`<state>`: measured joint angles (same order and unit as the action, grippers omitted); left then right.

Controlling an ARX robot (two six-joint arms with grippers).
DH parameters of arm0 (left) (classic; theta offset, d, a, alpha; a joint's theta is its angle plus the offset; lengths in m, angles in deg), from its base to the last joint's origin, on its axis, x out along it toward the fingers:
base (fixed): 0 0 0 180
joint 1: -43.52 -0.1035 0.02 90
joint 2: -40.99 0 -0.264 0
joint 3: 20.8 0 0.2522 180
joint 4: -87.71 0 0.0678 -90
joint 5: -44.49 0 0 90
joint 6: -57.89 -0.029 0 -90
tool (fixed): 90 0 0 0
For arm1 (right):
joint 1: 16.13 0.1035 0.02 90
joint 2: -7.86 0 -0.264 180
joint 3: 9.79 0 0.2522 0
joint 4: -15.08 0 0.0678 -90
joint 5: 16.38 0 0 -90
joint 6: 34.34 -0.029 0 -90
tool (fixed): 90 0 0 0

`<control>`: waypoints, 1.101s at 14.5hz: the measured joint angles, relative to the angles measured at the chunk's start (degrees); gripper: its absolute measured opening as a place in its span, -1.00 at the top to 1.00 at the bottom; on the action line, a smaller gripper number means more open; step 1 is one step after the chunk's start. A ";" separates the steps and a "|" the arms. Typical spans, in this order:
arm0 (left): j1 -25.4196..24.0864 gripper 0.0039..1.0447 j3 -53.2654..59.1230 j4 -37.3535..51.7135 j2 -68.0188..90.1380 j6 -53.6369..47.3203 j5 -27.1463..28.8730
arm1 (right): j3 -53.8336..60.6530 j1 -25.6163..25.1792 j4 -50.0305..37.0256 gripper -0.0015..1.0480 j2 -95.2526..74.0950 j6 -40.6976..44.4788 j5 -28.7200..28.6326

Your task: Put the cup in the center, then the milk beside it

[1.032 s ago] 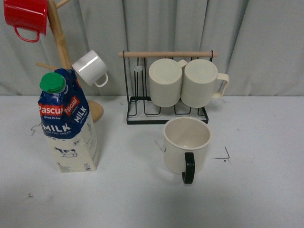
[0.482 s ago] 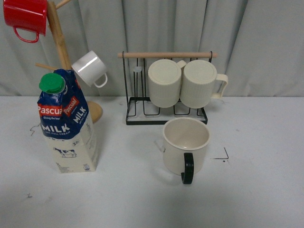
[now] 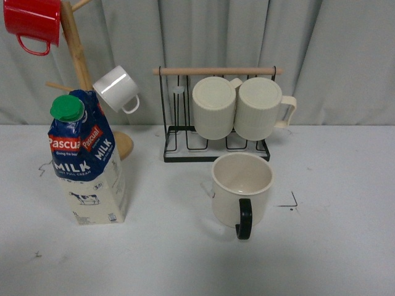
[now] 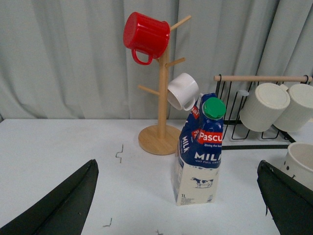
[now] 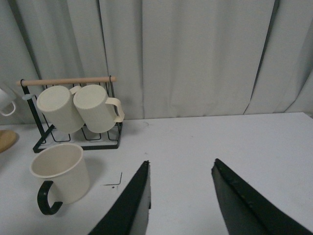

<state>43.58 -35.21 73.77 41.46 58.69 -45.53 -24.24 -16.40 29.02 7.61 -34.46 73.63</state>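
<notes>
Pale grey-white desk [image 3: 185, 259], matt, with small black corner marks [image 3: 291, 200]; backdrop of grey-green pleated curtain [image 3: 345, 55] across the whole rear. The cup [image 3: 242, 188]: upright, mouth up, black handle [image 3: 244, 219] pointing toward the robot; stands slightly right of the desk's middle, just in front of the black wire rack [image 3: 216, 148] (which carries two ribbed mugs [image 3: 214, 106] lying on their sides). The milk [image 3: 86, 166]: upright, long axis vertical, green cap [image 3: 66, 108] at top, printed face toward the front view; stands at the left, in front of the wooden mug tree [image 3: 77, 55], well apart from the cup. Left hand [image 4: 176, 164]: fingers spread wide, empty. Right hand [image 5: 181, 163]: fingers parted, empty.
</notes>
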 joint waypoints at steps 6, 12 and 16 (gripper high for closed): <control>8.48 -0.88 -23.17 -12.76 31.54 18.93 5.68 | 0.00 0.00 0.00 -0.86 0.00 -0.02 -0.02; 2.84 -0.88 -40.92 14.21 79.01 7.65 0.68 | 0.00 0.00 0.00 -0.87 0.00 -0.02 -0.02; 4.72 -0.88 -46.31 15.19 86.40 3.43 2.14 | 0.00 0.00 0.00 -0.87 0.00 -0.02 -0.02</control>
<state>48.30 -81.52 88.96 127.86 62.12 -43.38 -24.24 -16.40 29.02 7.61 -34.48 73.61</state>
